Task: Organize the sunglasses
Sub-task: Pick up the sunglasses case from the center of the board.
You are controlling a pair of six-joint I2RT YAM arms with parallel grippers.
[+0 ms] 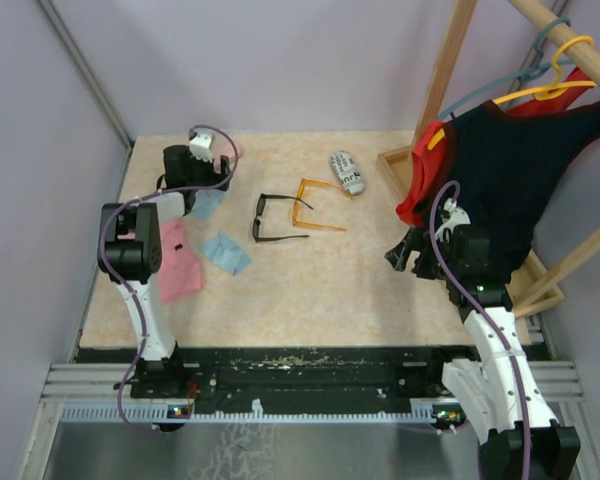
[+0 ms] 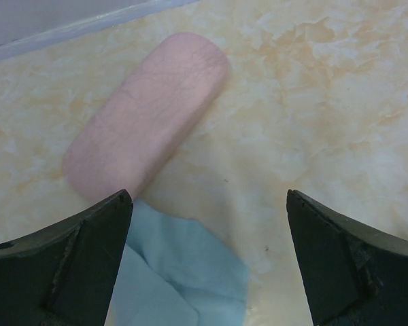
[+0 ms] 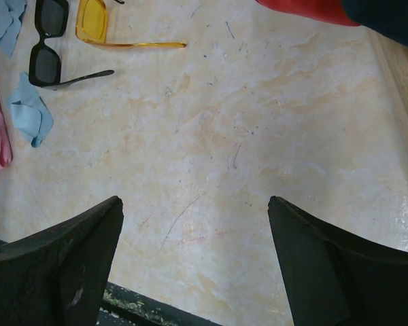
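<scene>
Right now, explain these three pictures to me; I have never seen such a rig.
Two robot arms are bolted at the near edge of the table. The overhead picture looks down from behind them; the other two come from a camera on each wrist. On it lie black sunglasses, orange sunglasses, a printed case, a pink case, blue cloths and a pink cloth. Clothes hang at the right. The left fingers stand open near the pink case; the right fingers stand open over bare table. Nothing is held.

The table (image 1: 330, 295) lies bare along its near edge. Hanging garments (image 1: 510, 170) and a wooden rack (image 1: 448, 70) crowd the right edge. Cloths (image 1: 177, 262) and a pink case (image 2: 146, 115) clutter the left edge, and the sunglasses (image 1: 258, 222) lie in the middle.
</scene>
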